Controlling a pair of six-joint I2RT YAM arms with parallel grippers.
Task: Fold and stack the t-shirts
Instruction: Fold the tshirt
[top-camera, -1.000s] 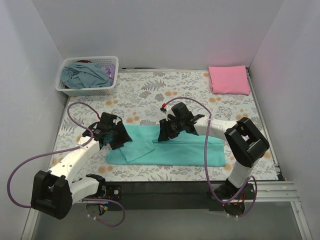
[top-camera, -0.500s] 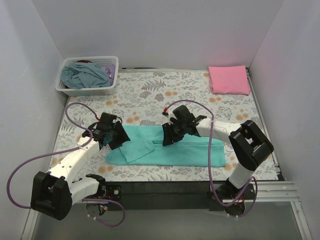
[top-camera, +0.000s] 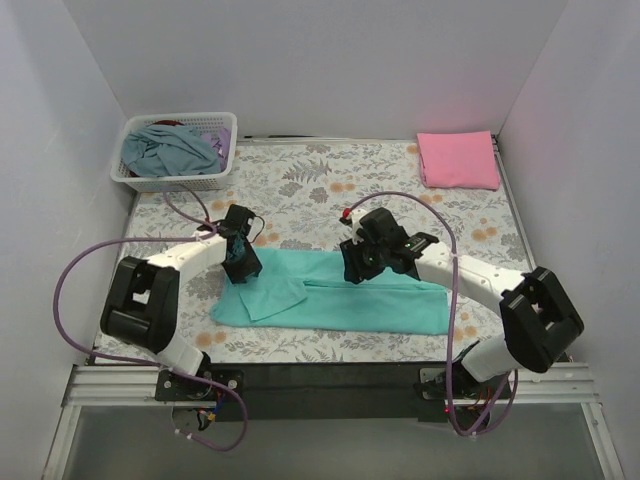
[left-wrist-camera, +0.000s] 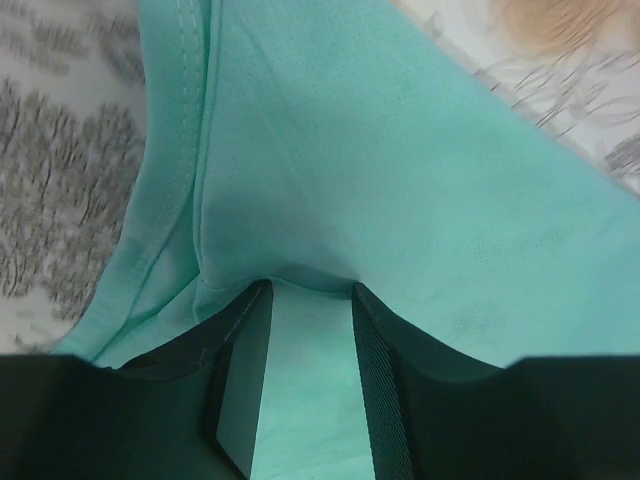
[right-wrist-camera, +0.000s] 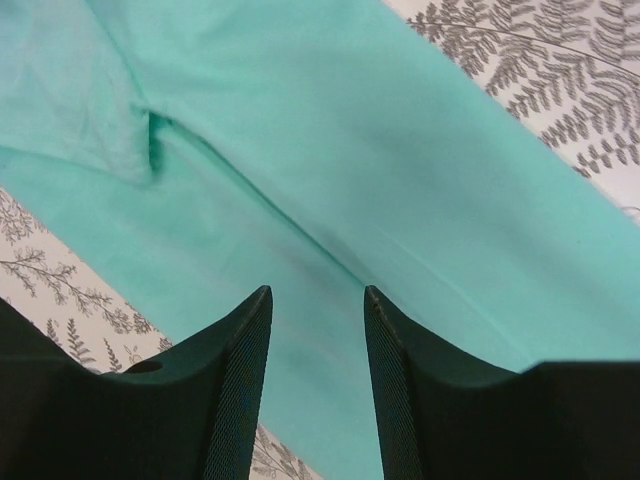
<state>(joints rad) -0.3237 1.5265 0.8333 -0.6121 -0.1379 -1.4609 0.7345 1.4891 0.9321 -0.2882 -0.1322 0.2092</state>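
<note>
The teal-green t-shirt (top-camera: 350, 302) lies folded into a long band across the near half of the table, with a sleeve flap on its left part. The pink t-shirt (top-camera: 458, 160) lies folded at the far right corner. My left gripper (top-camera: 239, 268) is down on the teal shirt's upper left corner; in the left wrist view its jaws (left-wrist-camera: 310, 292) stand apart with the tips pushed against a raised fold of teal cloth (left-wrist-camera: 400, 180). My right gripper (top-camera: 358, 268) hovers over the band's upper edge near its middle, open (right-wrist-camera: 317, 292), with teal cloth (right-wrist-camera: 330, 150) below it.
A white lattice basket (top-camera: 216, 119) at the far left corner holds grey-blue and purple clothes. The table has a floral cover (top-camera: 300, 190). White walls close in the left, back and right sides. Purple cables loop from both arms.
The left arm has swung round and its gripper has come down onto the shirt's corner, with its jaws narrower. The right gripper has drifted right along the shirt's upper edge.
</note>
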